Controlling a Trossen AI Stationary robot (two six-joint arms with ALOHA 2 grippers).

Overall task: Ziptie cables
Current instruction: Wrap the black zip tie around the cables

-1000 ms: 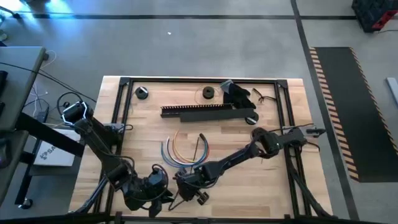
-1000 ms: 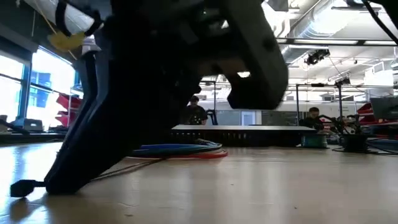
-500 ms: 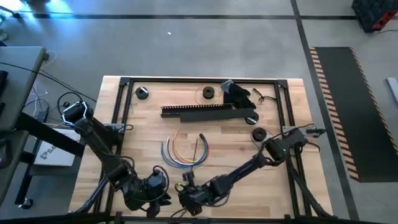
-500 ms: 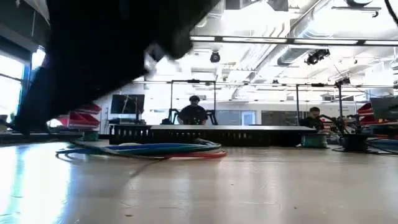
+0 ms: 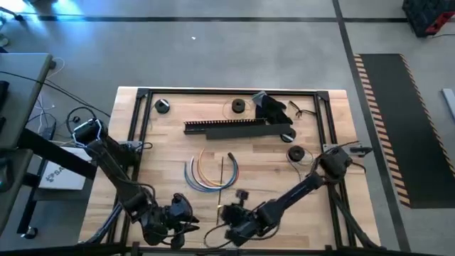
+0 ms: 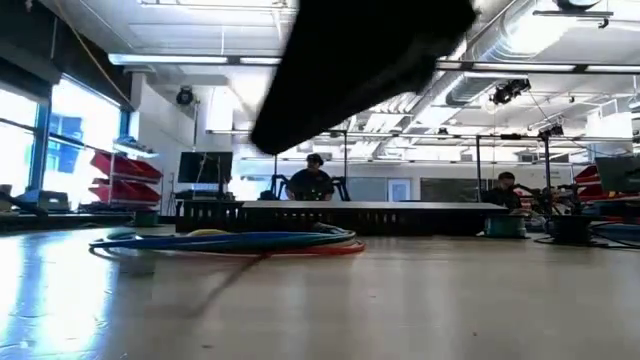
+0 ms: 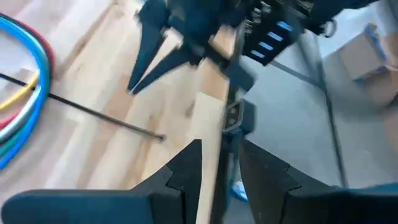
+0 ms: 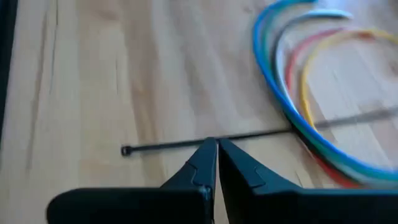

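Observation:
The cables (image 5: 202, 174) lie in a curved bundle of blue, white, yellow and red wires on the middle of the table, also seen in the low view (image 6: 230, 240). The ziptie (image 5: 221, 181) is a thin dark strip lying flat on the wood. It runs from under the cables toward the near edge, and its head end (image 8: 126, 150) lies free. My right gripper (image 8: 216, 149) is shut and hovers over the ziptie's near part. In the left wrist view its tips (image 7: 132, 89) stand above the strip, apart from it. My left gripper (image 7: 221, 162) is open at the near edge, left of the right one.
A long black slotted duct (image 5: 238, 126) lies across the far part of the table. Round dark parts (image 5: 162, 106) (image 5: 237, 107) (image 5: 296, 153) and a black object (image 5: 274, 107) sit near it. A black frame rail (image 5: 142, 114) borders the board. People sit at desks far behind the table.
My right gripper has moved to the right and risen from the tabletop; in the low view it no longer rests on the wood. The ziptie, partly hidden by my right gripper a second ago, now lies clear, its near end in view.

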